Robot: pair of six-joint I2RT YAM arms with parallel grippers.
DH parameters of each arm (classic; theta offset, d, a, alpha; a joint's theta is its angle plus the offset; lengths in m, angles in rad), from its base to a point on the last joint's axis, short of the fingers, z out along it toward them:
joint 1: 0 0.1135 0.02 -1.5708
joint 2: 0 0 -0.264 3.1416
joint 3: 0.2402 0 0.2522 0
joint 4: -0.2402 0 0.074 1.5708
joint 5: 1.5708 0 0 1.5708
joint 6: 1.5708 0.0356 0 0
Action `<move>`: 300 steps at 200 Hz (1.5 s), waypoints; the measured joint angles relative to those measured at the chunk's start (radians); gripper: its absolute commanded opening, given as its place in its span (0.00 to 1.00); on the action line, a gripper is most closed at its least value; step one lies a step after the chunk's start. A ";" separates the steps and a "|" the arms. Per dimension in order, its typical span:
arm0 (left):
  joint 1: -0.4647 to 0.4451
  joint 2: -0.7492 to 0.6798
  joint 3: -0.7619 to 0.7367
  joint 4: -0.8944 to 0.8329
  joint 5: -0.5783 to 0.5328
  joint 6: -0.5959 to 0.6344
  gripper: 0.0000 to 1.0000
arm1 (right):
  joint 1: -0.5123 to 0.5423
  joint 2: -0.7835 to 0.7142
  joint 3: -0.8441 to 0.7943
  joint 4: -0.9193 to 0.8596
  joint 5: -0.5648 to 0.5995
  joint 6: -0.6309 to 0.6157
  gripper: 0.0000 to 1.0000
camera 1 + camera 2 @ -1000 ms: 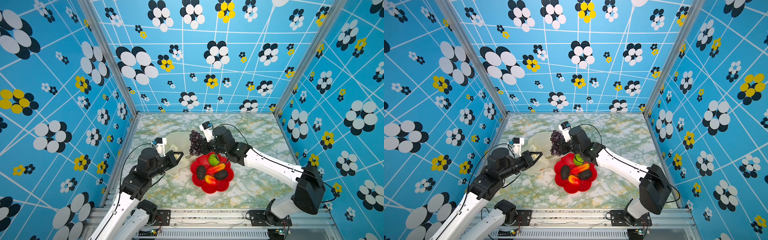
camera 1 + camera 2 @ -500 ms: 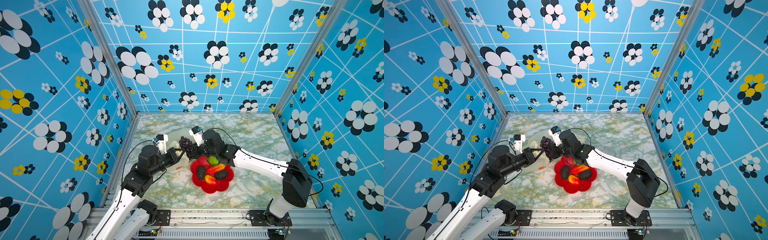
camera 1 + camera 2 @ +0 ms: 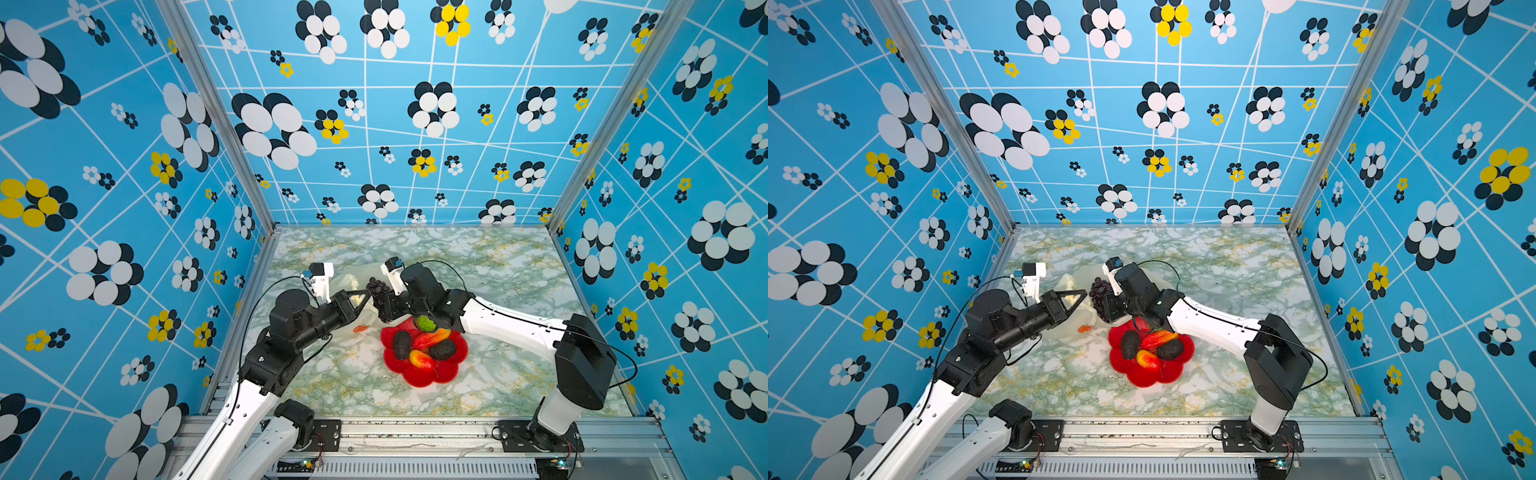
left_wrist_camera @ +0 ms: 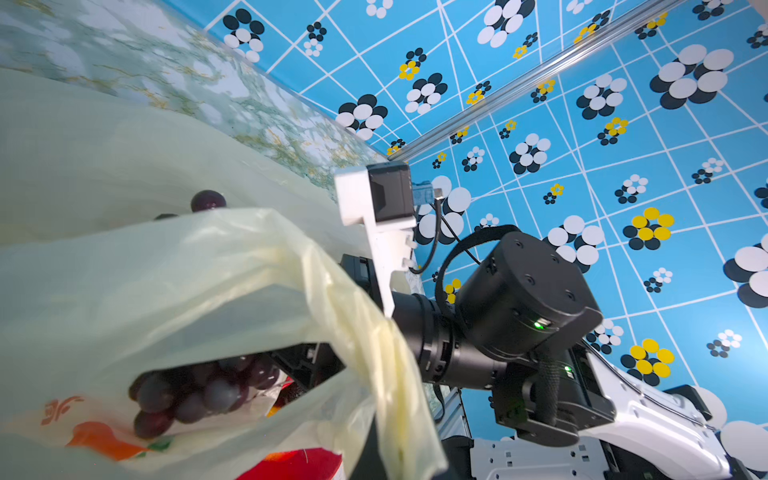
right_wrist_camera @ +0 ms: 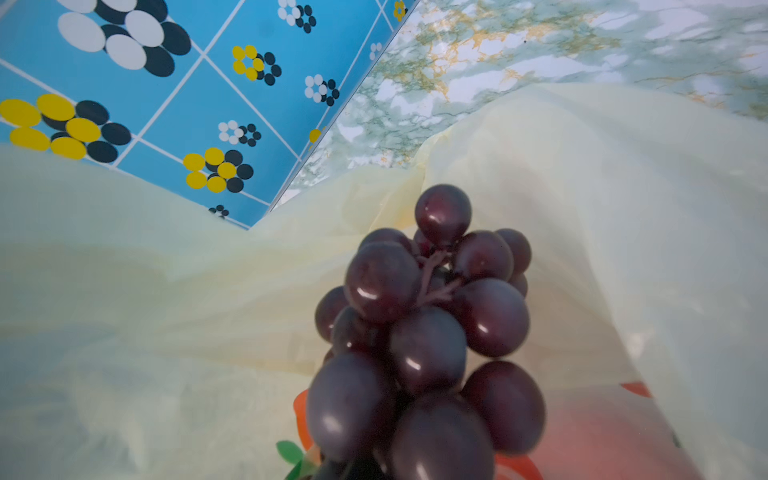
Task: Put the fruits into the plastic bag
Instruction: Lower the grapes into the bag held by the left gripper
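Progress on this one: over the last second the right gripper [image 3: 381, 302] lowered the grape bunch [image 3: 377, 287] a little at the plastic bag [image 3: 347, 282], while the left gripper [image 3: 365, 296] rose a little. So I'd say the first fruit was about to go in. In the left wrist view part of the bunch already showed through the film.

The right gripper was clamped on the bunch. The left gripper was pinched fully closed on the bag's rim, holding the mouth up off the worktop [image 3: 498, 266].

The bag looked thin, cream, see-through and crinkly, with orange print low down. The grapes were dark purple and glossy. Two avocados [image 3: 401, 345], two mangoes [image 3: 422, 360] and the green fruit [image 3: 424, 322] sat on the plate, so plenty left.
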 measured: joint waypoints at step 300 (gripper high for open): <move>0.100 -0.024 0.071 0.035 0.042 0.087 0.00 | 0.008 0.172 0.119 0.014 -0.324 -0.269 0.52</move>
